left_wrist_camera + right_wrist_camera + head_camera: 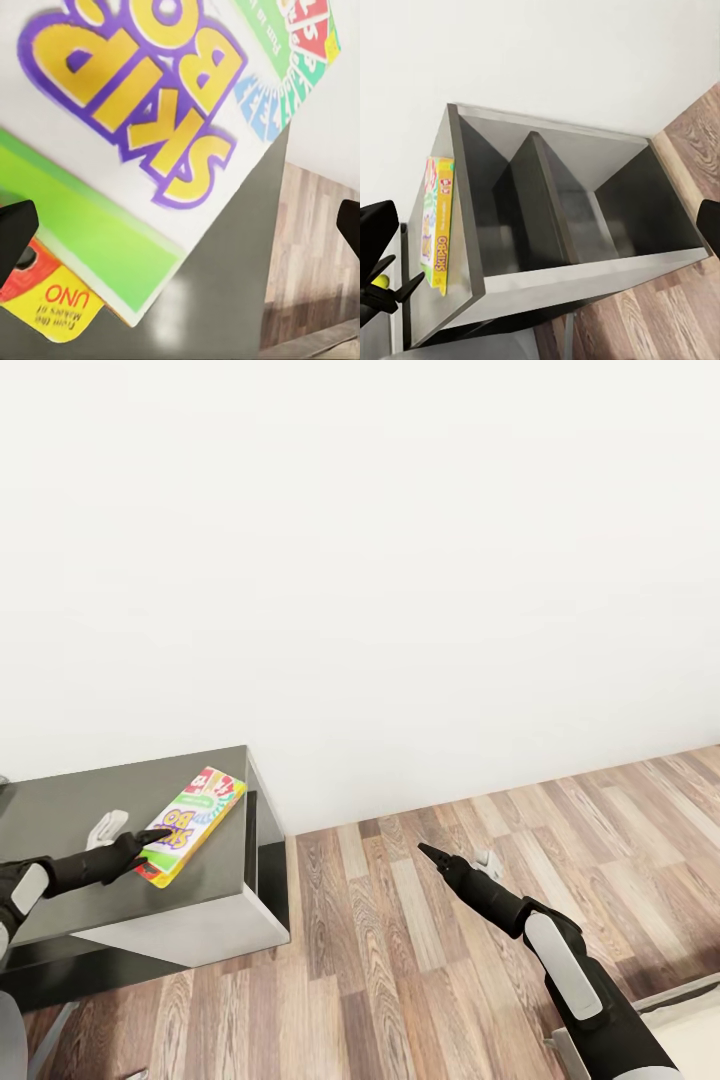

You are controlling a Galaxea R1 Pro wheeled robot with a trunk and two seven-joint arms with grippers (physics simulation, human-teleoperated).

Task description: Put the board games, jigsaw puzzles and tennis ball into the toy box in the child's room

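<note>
Yellow-edged board game [192, 823] is seen flat on a dark grey cabinet surface [70, 810]; the left tool [150, 840] is spread above it. The right tool [432, 854] is spread over wooden floor [400, 960].

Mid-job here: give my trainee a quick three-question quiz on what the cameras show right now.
1. True or false: the board game lies on the dark-topped cabinet.
2. Which gripper is at the game? A) left B) right
3. Fill in: the right gripper hangs over the wooden ____.

Key: 1 true. 2 A: the left gripper reaches its near end, and the left wrist view shows the fingers spread wide. 3 floor.
</note>
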